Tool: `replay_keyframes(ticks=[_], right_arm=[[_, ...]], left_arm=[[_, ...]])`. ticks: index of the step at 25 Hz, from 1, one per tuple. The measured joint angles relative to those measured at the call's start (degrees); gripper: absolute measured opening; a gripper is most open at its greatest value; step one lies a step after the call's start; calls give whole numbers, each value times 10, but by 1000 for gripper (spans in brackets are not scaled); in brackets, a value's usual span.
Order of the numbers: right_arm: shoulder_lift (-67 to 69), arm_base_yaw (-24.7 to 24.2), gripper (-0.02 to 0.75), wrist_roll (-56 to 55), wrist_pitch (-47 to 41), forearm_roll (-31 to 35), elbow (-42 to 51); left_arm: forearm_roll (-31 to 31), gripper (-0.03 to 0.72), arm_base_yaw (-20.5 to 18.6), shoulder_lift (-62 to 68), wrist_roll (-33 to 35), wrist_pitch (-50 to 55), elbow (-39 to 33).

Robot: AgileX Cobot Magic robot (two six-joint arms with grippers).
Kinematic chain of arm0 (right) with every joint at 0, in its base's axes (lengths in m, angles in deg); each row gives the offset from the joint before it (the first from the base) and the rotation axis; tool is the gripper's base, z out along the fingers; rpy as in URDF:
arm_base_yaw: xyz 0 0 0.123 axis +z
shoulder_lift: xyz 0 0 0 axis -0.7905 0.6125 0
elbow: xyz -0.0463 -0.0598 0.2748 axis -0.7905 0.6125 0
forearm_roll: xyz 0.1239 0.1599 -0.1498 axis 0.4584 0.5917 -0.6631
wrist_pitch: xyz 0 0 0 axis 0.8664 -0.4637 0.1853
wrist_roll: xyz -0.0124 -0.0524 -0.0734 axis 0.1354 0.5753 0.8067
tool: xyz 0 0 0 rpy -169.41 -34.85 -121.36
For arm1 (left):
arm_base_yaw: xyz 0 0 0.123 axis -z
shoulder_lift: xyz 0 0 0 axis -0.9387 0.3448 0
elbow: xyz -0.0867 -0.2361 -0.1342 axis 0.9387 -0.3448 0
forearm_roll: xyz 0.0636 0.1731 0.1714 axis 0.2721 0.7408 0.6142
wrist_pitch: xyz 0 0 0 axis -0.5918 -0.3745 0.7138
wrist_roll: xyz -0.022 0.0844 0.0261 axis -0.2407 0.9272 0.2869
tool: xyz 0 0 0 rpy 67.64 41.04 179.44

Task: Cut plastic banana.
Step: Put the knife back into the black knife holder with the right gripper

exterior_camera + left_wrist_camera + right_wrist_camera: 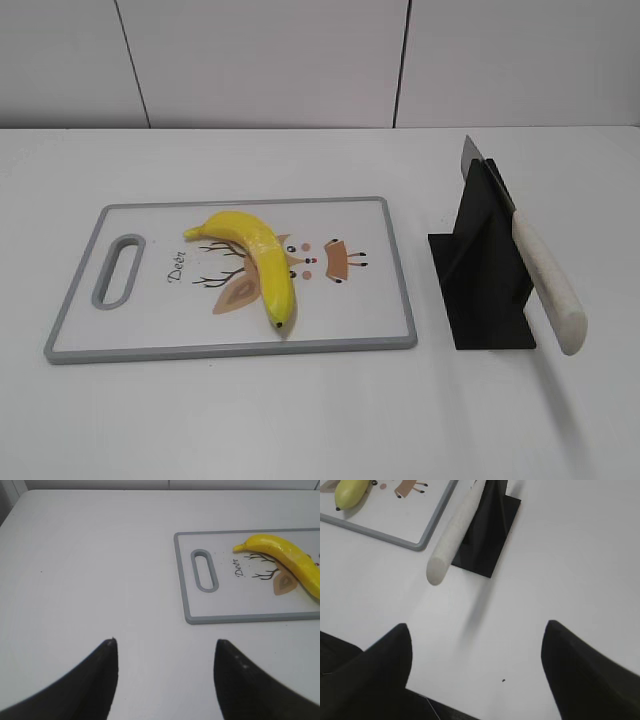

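The yellow plastic banana [258, 262] lies on the grey-rimmed cutting board [400, 290], stem to the back left, dark tip toward the front. It also shows in the left wrist view [287, 557] and the right wrist view [351, 491]. A knife with a white handle [548, 285] rests slanted in a black stand [480, 285] right of the board; the handle shows in the right wrist view [456, 530]. My left gripper [165, 642] is open and empty over bare table left of the board. My right gripper [476, 627] is open and empty, in front of the knife stand. Neither gripper shows in the exterior view.
The cutting board [187, 580] has a handle slot [204, 570] at its left end and a deer drawing. The black stand [490, 535] stands close to the board's right edge. A white wall runs behind the white table.
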Motion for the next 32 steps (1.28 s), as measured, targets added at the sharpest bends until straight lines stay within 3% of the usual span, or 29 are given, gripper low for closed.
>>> replay_keyframes(ticks=[12,23,32], right_arm=[[-238,0,589,5,-45,11,54],[-291,-10,589,7,-45,26,55],[-291,-181,587,7,-45,29,55]], left_arm=[[0,571,0,0,0,0,0],[-1,570,0,0,0,0,0],[-1,571,0,0,0,0,0]])
